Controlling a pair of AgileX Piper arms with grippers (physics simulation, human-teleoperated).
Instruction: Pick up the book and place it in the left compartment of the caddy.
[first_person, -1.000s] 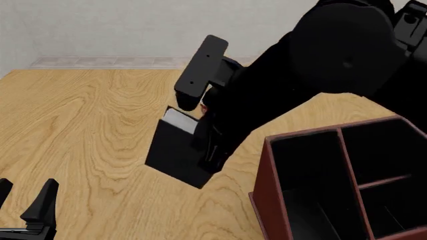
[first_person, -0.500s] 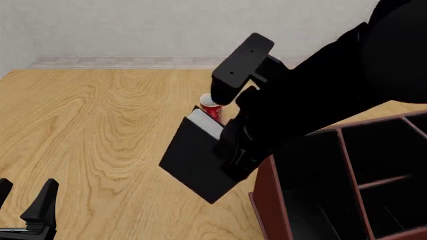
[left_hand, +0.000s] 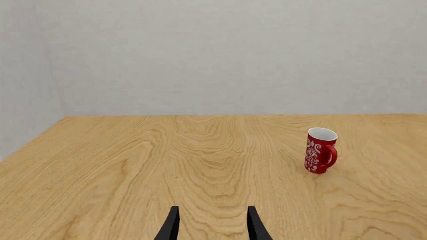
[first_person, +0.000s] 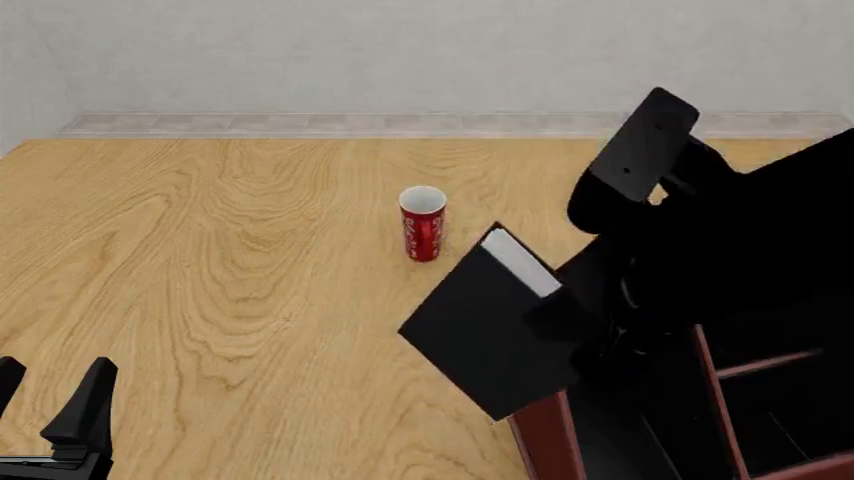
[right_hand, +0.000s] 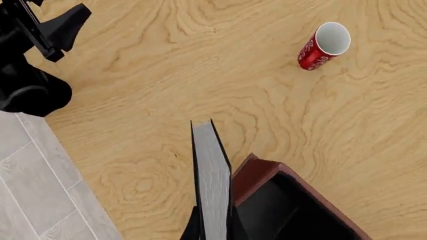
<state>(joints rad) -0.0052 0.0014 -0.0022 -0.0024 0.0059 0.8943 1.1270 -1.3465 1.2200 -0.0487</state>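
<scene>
R gripper (first_person: 567, 325) clamps book (first_person: 487, 325), tilted, lower corner just beside caddy (first_person: 541, 440) outer wall; left compartment (right_hand: 280, 215) lies inward.

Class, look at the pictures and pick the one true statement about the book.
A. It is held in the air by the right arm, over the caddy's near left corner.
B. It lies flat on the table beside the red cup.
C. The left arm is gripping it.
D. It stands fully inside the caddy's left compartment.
A: the book hangs tilted in the right gripper, overlapping the caddy corner, apart from the red cup.
</scene>
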